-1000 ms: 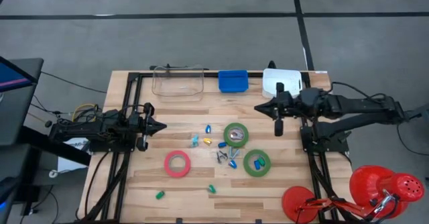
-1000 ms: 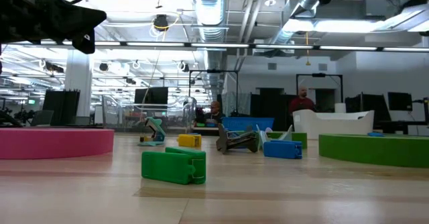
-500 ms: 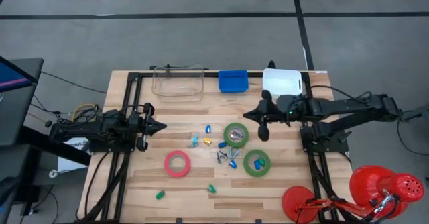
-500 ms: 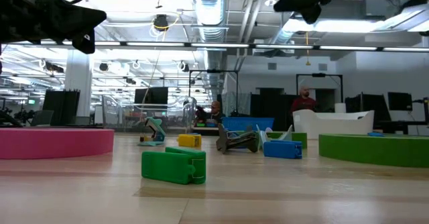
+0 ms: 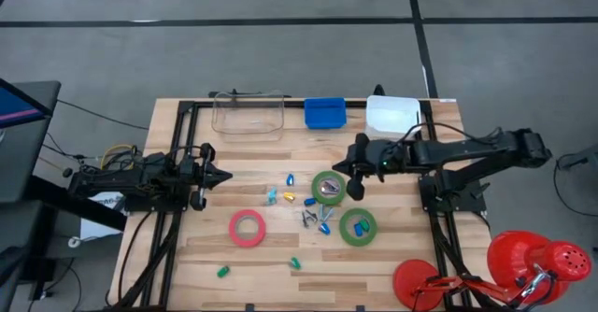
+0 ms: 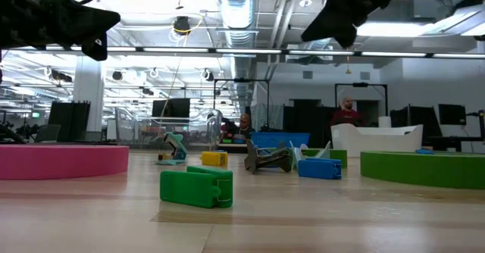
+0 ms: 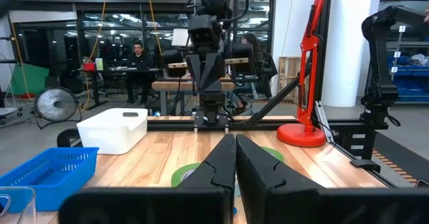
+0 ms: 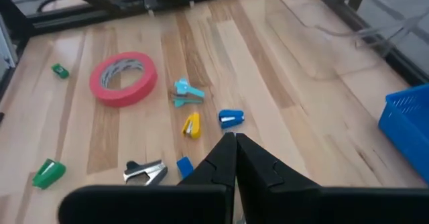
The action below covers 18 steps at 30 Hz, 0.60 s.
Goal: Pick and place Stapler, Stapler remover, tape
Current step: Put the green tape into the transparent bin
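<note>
The right pincer (image 5: pixel 354 189), fingers pressed together and empty, hangs just right of the upper green ring-shaped tape roll (image 5: pixel 328 188) at frame centre; the left pincer (image 5: pixel 227 175) waits closed at centre-left of the wooden worktop (image 5: pixel 252 153).

We get bright, even overhead light, with ceiling strips (image 6: pixel 227 51) glaring in the low view; shadows stay faint, and the near table (image 6: pixel 318 215) looks soft.
</note>
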{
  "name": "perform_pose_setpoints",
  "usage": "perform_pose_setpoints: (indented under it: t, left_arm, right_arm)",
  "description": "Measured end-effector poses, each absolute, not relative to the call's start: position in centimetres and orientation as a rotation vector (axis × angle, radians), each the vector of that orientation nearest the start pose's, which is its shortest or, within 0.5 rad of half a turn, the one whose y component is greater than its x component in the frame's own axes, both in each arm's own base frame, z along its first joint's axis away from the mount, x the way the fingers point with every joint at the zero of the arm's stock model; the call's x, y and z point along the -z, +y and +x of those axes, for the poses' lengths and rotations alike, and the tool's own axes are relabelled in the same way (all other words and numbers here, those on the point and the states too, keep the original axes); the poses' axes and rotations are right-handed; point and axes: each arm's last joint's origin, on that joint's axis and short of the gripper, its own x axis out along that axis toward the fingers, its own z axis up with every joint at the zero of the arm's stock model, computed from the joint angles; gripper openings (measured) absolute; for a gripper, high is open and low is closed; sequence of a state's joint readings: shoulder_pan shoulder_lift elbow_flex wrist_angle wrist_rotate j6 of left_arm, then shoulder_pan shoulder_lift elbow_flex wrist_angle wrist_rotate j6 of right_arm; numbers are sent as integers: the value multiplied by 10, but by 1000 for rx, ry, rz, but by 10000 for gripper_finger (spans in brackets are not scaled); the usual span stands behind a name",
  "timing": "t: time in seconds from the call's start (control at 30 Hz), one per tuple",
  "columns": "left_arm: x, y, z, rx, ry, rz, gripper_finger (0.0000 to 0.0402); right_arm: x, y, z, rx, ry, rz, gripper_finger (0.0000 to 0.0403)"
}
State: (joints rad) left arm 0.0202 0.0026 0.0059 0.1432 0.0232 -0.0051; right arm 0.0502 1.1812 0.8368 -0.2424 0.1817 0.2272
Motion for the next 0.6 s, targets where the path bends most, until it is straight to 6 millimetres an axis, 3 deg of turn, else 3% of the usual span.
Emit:
perform_pose_setpoints:
  t: [0.13,0.4,0.6]
  left_arm:
    - [-179,1,96,3,-146,-2,3]
    - [-179,1,96,4,-147,-2,3]
    - [-179,1,96,3,-147,-2,3]
  right_arm:
    - [-264,6,248,227,611,217,43]
    - [-254,-6,240,335,723,345,167]
    - [-247,-11,237,314,829,415,247]
